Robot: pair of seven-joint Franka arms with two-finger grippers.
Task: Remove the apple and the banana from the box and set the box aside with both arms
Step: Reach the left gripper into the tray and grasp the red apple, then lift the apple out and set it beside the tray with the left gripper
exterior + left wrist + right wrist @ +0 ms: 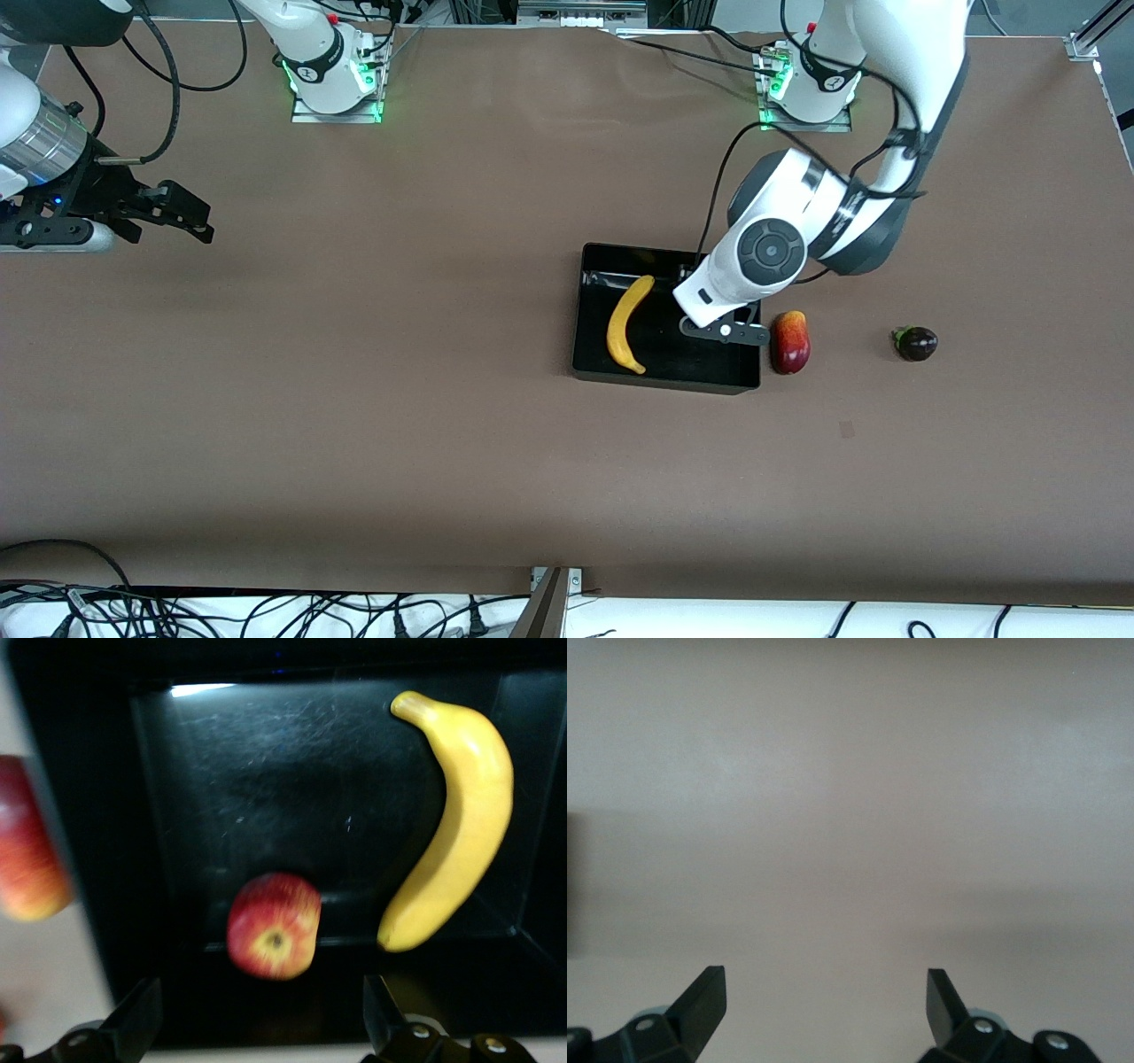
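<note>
The black box [664, 379] sits mid-table with the yellow banana [627, 324] lying in it. My left gripper [722, 331] hangs over the box's end toward the left arm, open and empty. In the left wrist view the red-yellow apple [273, 926] lies in the box [266, 780] beside the banana [461, 824], below the open left gripper [261, 1023] and apart from its fingers. The left hand hides the apple in the front view. My right gripper [190, 221] waits open over bare table at the right arm's end, as the right wrist view [824, 1001] shows.
A red-yellow mango [790, 342] lies on the table just outside the box's wall toward the left arm's end, also in the left wrist view [27, 850]. A small dark purple fruit [915, 343] lies farther toward that end. No pomegranate is in view.
</note>
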